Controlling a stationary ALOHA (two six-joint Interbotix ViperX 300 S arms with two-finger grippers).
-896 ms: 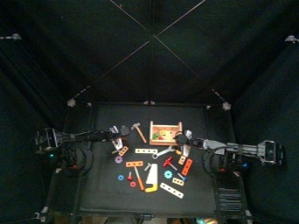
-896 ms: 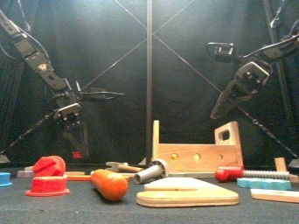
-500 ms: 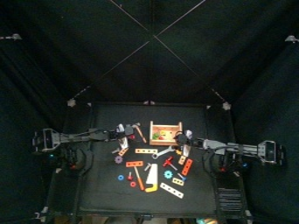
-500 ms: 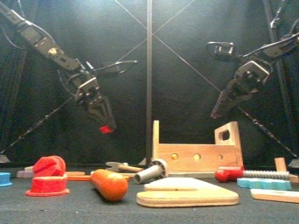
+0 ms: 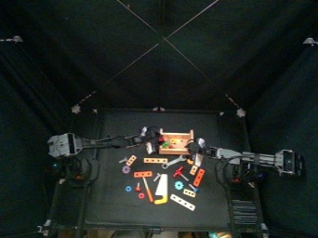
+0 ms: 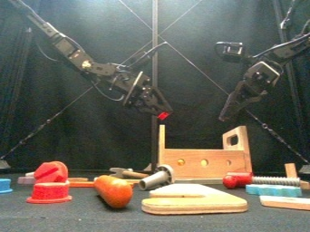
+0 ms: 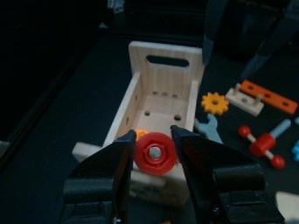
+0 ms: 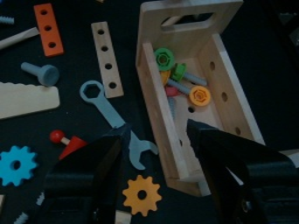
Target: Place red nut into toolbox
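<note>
Left gripper (image 6: 160, 113) moved over toolbox (image 6: 204, 156), jaws clamping red nut (image 7: 155, 154); right jaws open

Open toolbox (image 7: 163, 92) top, pieces only at far end

No readable text—no labels, numbers, signs—anywhere.

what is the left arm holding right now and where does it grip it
The left end effector holds the red nut, pinched by its outer rim between the two jaws, above the end of the toolbox. The right end effector holds nothing.
</note>
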